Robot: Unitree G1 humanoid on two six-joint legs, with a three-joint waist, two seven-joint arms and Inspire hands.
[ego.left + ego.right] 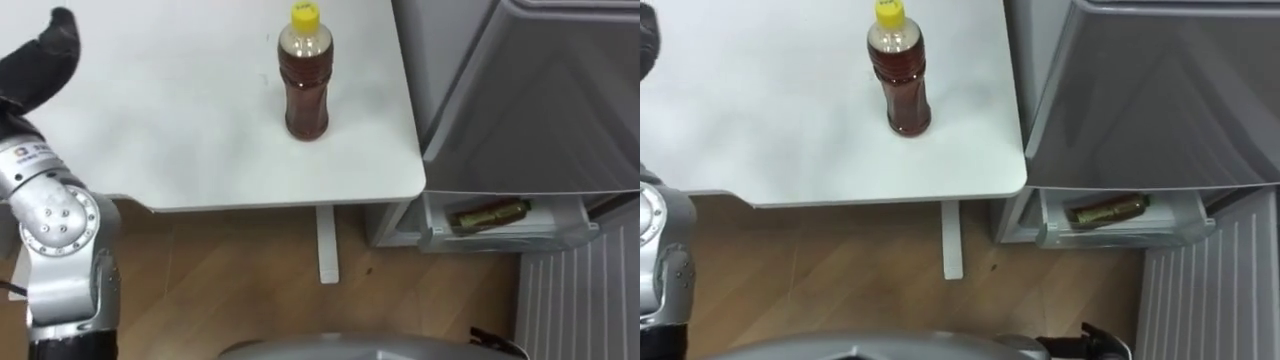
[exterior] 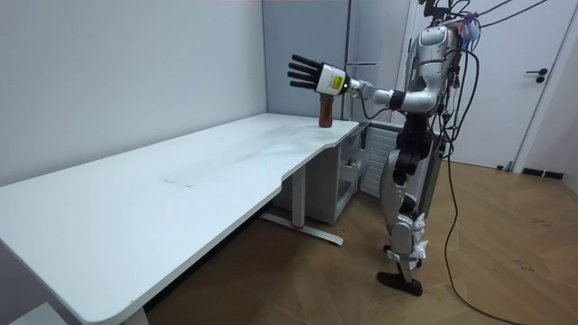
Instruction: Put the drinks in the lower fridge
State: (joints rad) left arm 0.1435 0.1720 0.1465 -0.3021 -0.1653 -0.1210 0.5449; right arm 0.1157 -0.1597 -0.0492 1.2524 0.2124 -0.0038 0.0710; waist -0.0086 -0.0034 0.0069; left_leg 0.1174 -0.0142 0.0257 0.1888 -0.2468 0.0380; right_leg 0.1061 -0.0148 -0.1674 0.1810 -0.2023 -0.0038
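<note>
A brown drink bottle with a yellow cap stands upright near the right end of the white table. A second brown bottle lies on its side in the open lower fridge drawer, to the right of the table and below its level. My left hand is raised over the table, left of the standing bottle and apart from it. In the room view the left hand has its fingers spread and holds nothing, above the bottle.
The grey fridge stands right against the table's right edge, its upper door closed. A white table leg stands on the wooden floor to the left of the drawer. In the room view I stand upright at the table's end.
</note>
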